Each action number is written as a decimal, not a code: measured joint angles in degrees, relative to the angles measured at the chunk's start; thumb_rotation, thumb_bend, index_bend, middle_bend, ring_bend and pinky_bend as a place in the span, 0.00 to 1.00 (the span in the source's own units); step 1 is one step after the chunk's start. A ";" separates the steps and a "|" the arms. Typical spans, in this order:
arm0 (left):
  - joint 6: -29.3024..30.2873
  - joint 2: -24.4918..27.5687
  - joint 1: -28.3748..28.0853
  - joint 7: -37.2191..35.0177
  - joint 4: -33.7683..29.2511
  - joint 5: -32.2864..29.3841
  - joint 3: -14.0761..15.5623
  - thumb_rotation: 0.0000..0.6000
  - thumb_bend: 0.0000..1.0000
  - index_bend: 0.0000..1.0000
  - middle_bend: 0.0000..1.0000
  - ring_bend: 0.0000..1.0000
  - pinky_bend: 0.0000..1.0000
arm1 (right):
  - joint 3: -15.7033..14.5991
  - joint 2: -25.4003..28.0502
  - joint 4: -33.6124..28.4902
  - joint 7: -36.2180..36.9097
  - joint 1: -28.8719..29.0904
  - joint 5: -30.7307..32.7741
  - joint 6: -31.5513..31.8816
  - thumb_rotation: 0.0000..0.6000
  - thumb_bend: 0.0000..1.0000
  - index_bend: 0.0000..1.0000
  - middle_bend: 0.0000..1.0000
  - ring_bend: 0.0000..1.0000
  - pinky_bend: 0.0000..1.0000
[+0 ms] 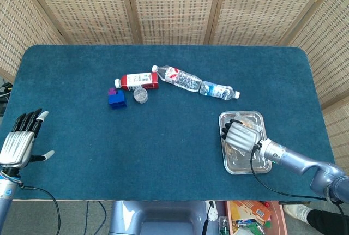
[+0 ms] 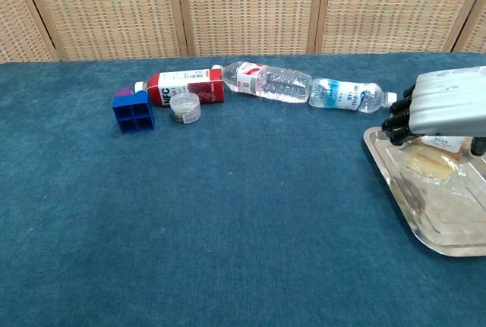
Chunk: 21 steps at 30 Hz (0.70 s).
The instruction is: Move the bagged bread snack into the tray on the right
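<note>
One right hand (image 2: 448,111) releases bagged bread snack (image 2: 431,166) over tray (image 2: 395,183); left hand (image 1: 20,143) spread; labels unreadable.

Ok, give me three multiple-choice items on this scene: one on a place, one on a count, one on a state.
1. Where is the bagged bread snack?
A. beside the blue block
B. over the metal tray, under the right robot hand
C. at the table's left edge

2. How many clear plastic water bottles lie on the table?
A. one
B. two
C. four

3. What is the left robot hand doing?
A. holding nothing, fingers apart
B. gripping the red juice carton
C. pressing on the tray

Answers: 1 B, since the chest view shows the bag within the tray's rim below the hand; 2 B, a larger water bottle and a smaller water bottle lie end to end; 3 A, it hovers over the table's left side with nothing in it.
</note>
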 measured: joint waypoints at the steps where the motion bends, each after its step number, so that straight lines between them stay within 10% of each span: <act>1: -0.10 0.05 0.00 -0.11 0.02 -0.10 -0.02 1.00 0.00 0.00 0.00 0.00 0.00 | 0.02 -0.03 -0.08 -0.14 -0.08 0.48 -0.53 1.00 0.00 0.09 0.02 0.06 0.30; 9: -0.80 0.86 0.02 -1.35 -0.41 0.01 0.16 1.00 0.00 0.00 0.00 0.00 0.00 | 1.27 2.61 -4.05 -3.18 -0.72 2.60 -0.01 1.00 0.00 0.00 0.00 0.00 0.14; 21: 4.32 1.44 2.07 -1.59 -1.24 2.56 0.42 1.00 0.00 0.00 0.00 0.00 0.00 | 4.91 8.95 -17.82 -1.75 -14.35 14.38 17.94 1.00 0.00 0.00 0.00 0.00 0.00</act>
